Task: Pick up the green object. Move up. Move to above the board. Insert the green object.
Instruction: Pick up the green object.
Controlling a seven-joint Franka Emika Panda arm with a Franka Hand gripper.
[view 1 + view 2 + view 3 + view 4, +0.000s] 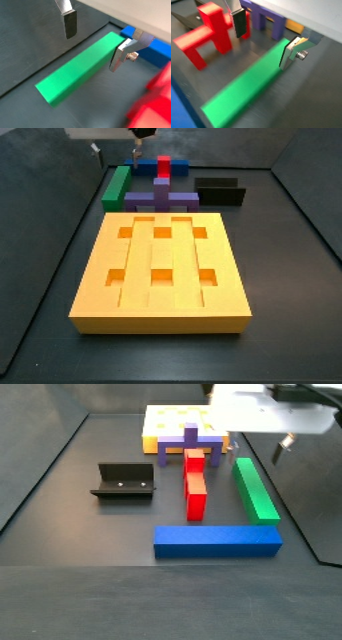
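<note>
The green object (77, 70) is a long green bar lying flat on the dark floor; it also shows in the second wrist view (248, 85) and in both side views (116, 186) (254, 489). My gripper (95, 42) is open and empty, hovering over the middle of the bar. One finger (123, 54) is at the bar's edge, the other finger (69, 23) stands apart over bare floor. The gripper also shows in a wrist view (264, 40) and in both side views (138, 146) (261, 449). The orange-yellow board (160, 268) with square holes lies flat, apart from the bar.
A purple cross-shaped block (163, 198) lies at the board's end, with a red piece (197, 479) beside the bar. A blue block (218, 540) lies across one end of the bar. The black fixture (123, 481) stands apart. Raised walls edge the floor.
</note>
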